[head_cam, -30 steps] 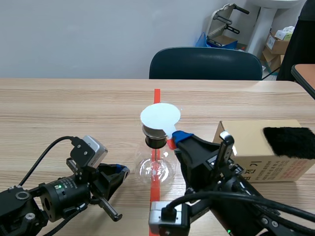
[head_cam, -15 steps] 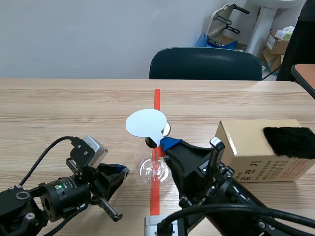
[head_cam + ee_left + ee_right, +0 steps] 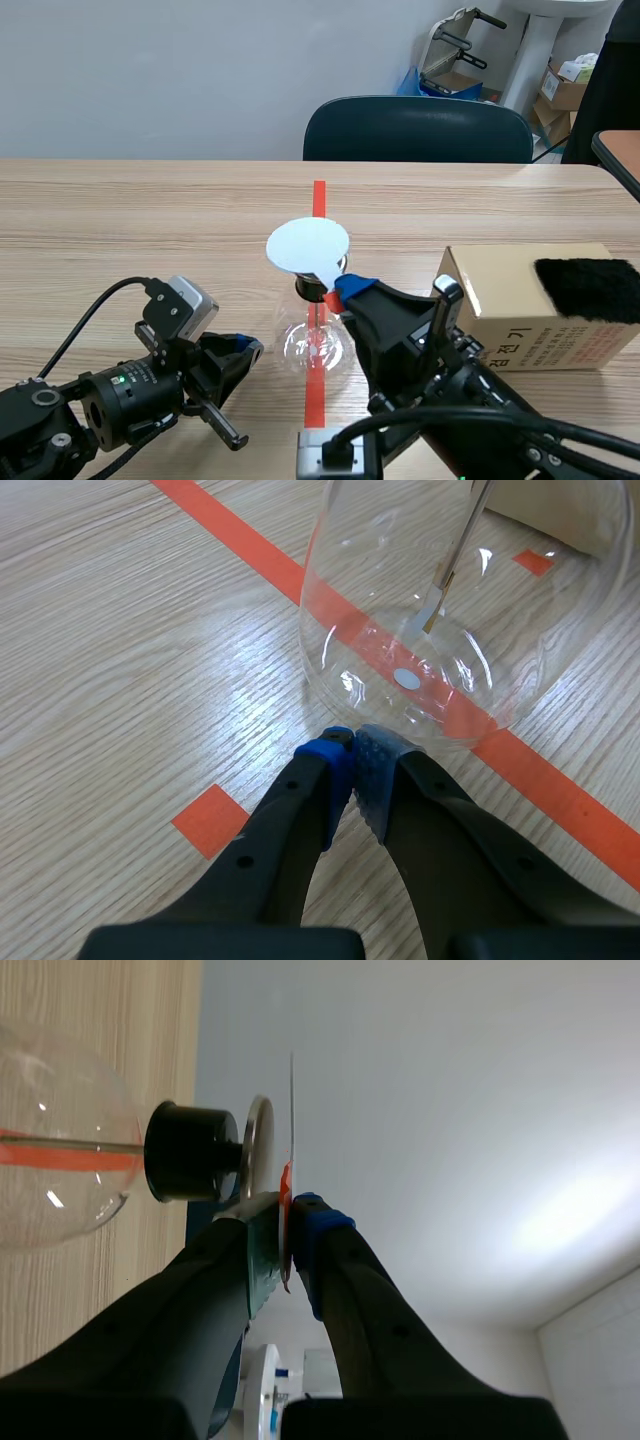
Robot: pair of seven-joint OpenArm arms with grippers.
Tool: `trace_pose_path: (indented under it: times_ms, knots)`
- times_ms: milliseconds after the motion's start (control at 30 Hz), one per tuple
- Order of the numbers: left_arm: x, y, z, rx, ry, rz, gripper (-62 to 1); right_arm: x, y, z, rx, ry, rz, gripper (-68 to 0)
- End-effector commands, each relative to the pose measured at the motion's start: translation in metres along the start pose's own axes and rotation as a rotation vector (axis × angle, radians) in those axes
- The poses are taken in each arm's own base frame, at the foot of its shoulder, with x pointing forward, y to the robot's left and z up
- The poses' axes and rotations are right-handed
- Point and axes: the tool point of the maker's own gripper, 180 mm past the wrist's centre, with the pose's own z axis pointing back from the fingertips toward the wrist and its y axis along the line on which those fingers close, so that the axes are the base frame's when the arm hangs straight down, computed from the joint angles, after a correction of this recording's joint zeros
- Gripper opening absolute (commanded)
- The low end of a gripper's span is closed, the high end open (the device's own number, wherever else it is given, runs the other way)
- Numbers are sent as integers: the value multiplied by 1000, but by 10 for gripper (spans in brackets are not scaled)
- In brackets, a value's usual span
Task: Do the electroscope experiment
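The right gripper (image 3: pixel 288 1222) has its jaws pressed shut on a thin white disc (image 3: pixel 292 1100), seen edge-on and held at an orange-red tab (image 3: pixel 285 1182) on its rim. Just beside the disc, across a narrow gap, is the round metal plate (image 3: pixel 258 1145) on the black stopper (image 3: pixel 190 1152) of a clear round glass flask (image 3: pixel 60 1080). The flask stands on a pale wooden worktop (image 3: pixel 100 1000). An orange-red tape line (image 3: pixel 40 1157) shows through the glass.

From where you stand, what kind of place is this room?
Likely a lab or office workroom: a long wooden table, a dark chair behind it, cardboard boxes in the far corner, and a glass electroscope flask, with the right gripper holding a white disc above its top.
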Motion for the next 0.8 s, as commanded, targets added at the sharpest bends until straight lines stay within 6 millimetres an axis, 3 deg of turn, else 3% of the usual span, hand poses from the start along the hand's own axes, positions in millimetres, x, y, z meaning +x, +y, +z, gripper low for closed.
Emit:
trace_pose_path:
  times_ms: [0, 767]
  knots:
    - [10, -2, -2, -7, -35, 5, -578, -10, -7, -1, -26, 31, 16, -660]
    - [10, -2, -2, -7, -35, 5, -578, -97, -7, 24, -30, 538, 6, -660]
